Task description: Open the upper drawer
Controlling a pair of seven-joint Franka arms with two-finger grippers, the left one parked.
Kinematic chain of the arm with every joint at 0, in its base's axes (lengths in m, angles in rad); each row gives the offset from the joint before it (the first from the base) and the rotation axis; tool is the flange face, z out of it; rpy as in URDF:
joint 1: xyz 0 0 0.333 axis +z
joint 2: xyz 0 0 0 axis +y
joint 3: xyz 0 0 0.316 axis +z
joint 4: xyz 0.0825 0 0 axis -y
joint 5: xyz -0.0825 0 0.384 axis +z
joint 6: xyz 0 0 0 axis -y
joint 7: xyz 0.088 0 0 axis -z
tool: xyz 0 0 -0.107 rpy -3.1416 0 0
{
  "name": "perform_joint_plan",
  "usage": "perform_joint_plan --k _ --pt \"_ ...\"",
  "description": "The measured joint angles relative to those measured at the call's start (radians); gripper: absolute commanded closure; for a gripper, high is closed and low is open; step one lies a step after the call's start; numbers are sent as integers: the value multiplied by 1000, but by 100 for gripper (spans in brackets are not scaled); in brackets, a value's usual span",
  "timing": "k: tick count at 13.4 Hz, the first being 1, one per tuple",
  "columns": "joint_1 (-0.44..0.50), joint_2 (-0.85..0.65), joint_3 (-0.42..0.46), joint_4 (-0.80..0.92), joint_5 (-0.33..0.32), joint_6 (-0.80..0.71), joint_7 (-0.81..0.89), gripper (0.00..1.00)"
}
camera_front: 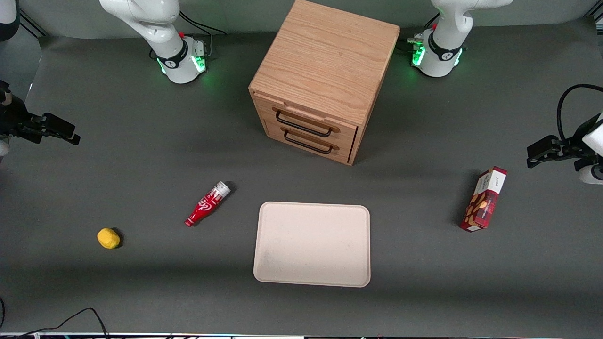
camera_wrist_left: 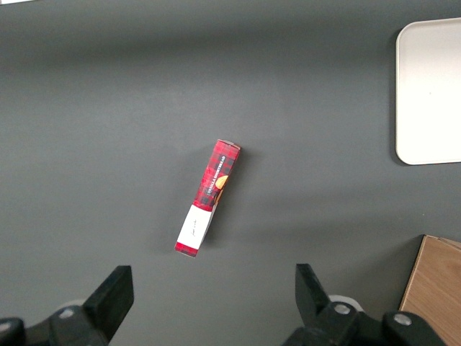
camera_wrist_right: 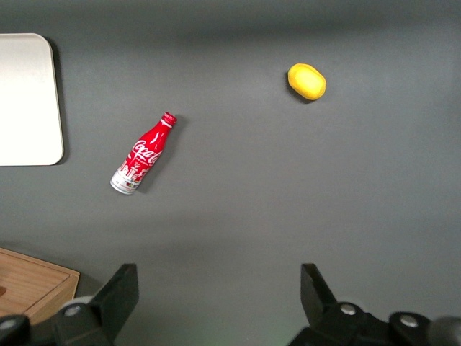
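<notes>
The boxy light-oak wooden cabinet [camera_front: 325, 70] shows open grain with a matt finish. Its upper drawer [camera_front: 308, 121] has the same oak front and a thin black wire handle [camera_front: 303, 124]. The dark grey desk [camera_front: 141, 165] looks matt and faintly cloth-like. The cream rectangular tray [camera_front: 312, 244] is smooth, matt plastic. The red bottle [camera_front: 207, 204] is glossy, the red carton [camera_front: 484, 199] printed cardboard. The black gripper [camera_wrist_right: 220, 303], over the desk near the bottle, looks like matt plastic, jaws spread wide.

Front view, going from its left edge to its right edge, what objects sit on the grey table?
Yellow lemon-like lump → red soda bottle → red snack box. The oak cabinet and beige tray overlap sideways, so they are left out.
</notes>
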Motion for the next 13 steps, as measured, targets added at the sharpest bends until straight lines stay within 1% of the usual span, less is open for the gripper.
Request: perform_joint_plan --k 7,10,12,13 --pt "1 0 6 4 0 0 0 0" --pt "20 14 19 34 1 -2 -2 0" --pt "47 49 55 64 3 -3 -3 0" --pt "53 74 94 81 7 -3 -3 0"
